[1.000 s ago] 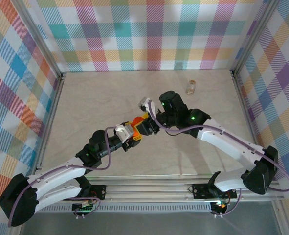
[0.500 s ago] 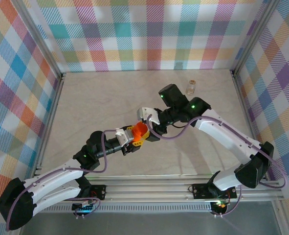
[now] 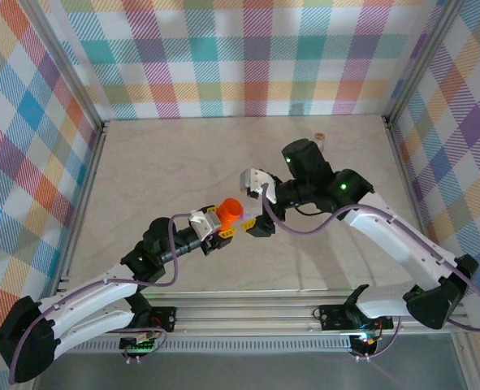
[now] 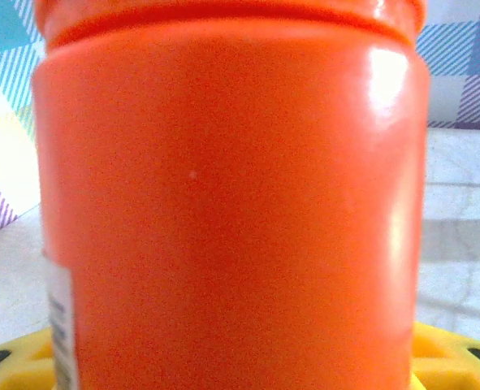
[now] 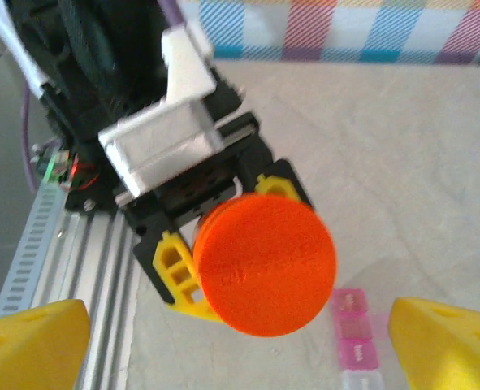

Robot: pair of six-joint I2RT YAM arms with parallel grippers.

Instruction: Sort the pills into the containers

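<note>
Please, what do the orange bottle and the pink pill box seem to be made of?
Orange bottle: likely plastic, smooth and glossy; a bright highlight runs down its side. Pink pill box: probably translucent plastic; its cells look tinted, the lowest one paler.

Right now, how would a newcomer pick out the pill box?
Start at the middle of the table, where the left gripper holds the orange bottle. On the table below it lies the pill box: flat, pink and split into small cells, unlike the tall round bottle.

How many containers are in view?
3: the orange bottle in the left tool, the pink pill box on the table near it, a small vial by the back wall; others may be hidden.
</note>
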